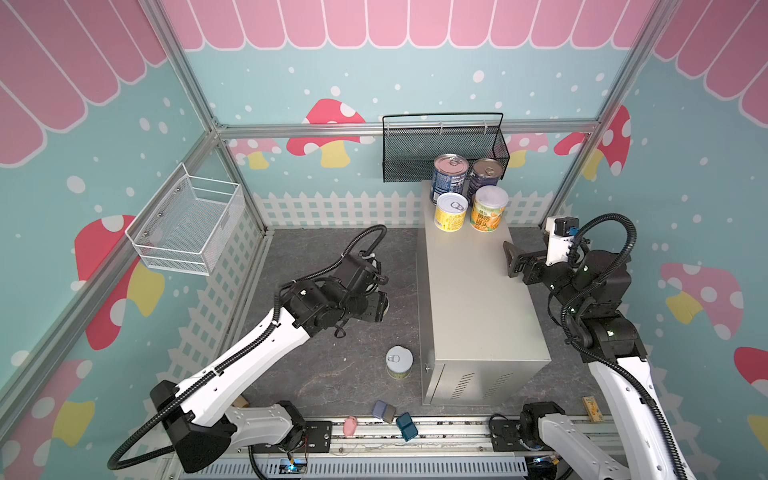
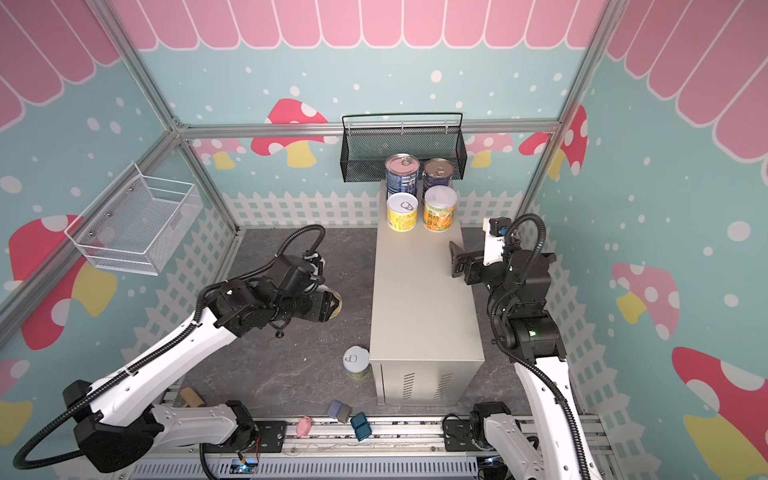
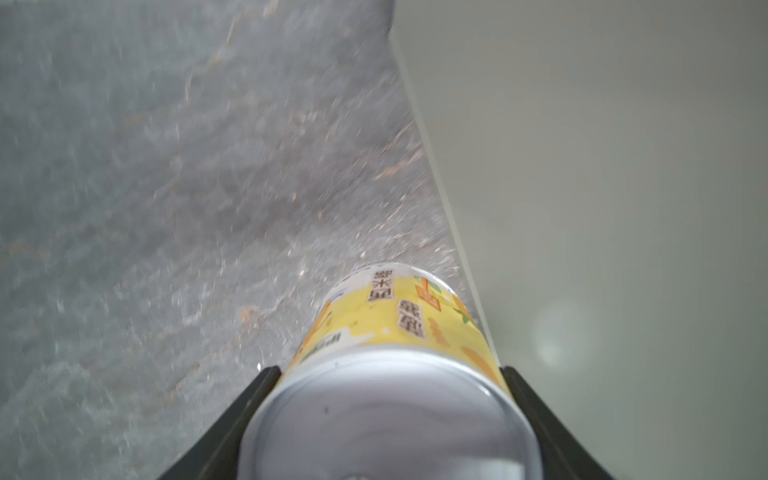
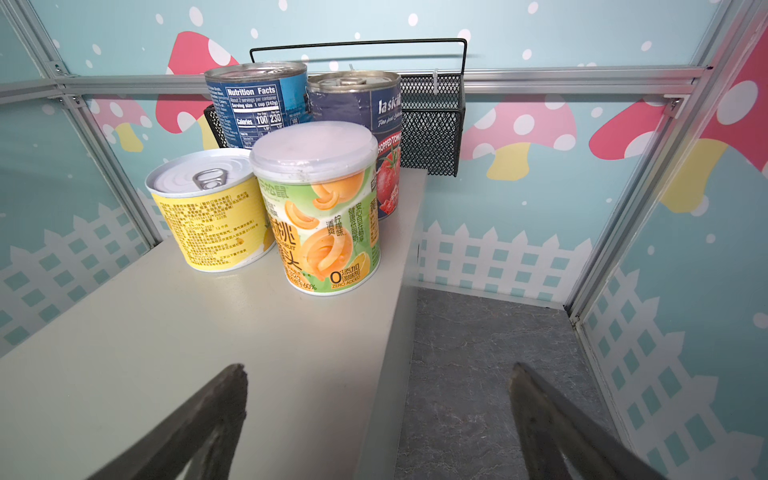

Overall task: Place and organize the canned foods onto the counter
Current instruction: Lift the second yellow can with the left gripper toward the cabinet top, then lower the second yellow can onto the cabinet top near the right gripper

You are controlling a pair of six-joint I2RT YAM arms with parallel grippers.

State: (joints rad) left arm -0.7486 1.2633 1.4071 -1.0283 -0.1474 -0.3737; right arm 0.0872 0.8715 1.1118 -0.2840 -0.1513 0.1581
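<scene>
Yellow can (image 3: 395,332) clamped in left end effector (image 3: 390,370); right end effector (image 4: 379,368) gapes; blue can (image 4: 257,108): "Nutrition Facts".

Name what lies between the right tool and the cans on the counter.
Only bare counter top, from right tool to cans, seen in the right wrist view.
</scene>
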